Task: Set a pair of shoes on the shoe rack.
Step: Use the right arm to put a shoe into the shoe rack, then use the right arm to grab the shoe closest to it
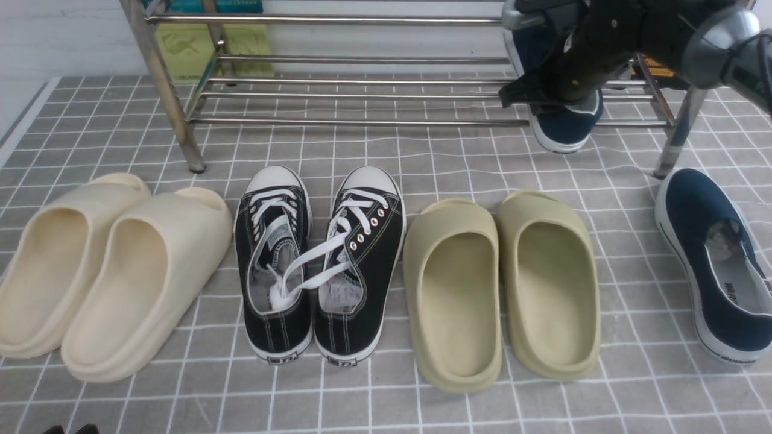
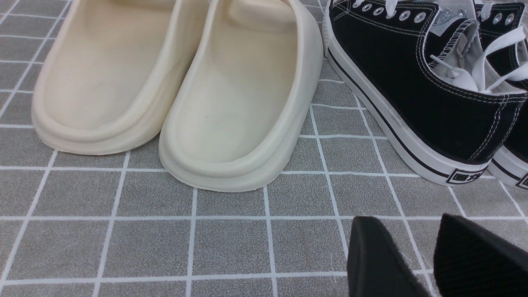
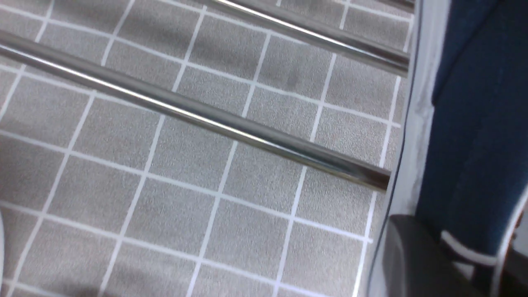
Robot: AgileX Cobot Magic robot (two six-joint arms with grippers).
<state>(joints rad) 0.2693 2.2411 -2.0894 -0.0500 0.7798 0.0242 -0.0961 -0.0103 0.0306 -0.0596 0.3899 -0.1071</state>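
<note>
My right gripper (image 1: 552, 90) is opening at the side wall of one navy-blue slip-on shoe (image 1: 564, 126). The shoe is at the right end of the steel shoe rack (image 1: 362, 122), over the lower rails, with the shoe's near end sticking out past the front rail. In the right wrist view the gripper (image 3: 462, 251) is at the navy canvas (image 3: 474, 123) beside two rack rails (image 3: 198, 113). The other navy shoe (image 1: 711, 265) lies on the floor at the far right. My left gripper (image 2: 410, 225) is open and empty, low over the floor; only its tips (image 1: 70, 430) show at the front view's bottom edge.
In a row in front of the rack, from left, lie cream foam slides (image 1: 114, 271), black lace-up sneakers (image 1: 319, 259) and olive slides (image 1: 500, 289). The left wrist view shows the cream slides (image 2: 231, 103) and a black sneaker (image 2: 412, 82). Yellow-green boxes (image 1: 205, 45) stand behind the rack.
</note>
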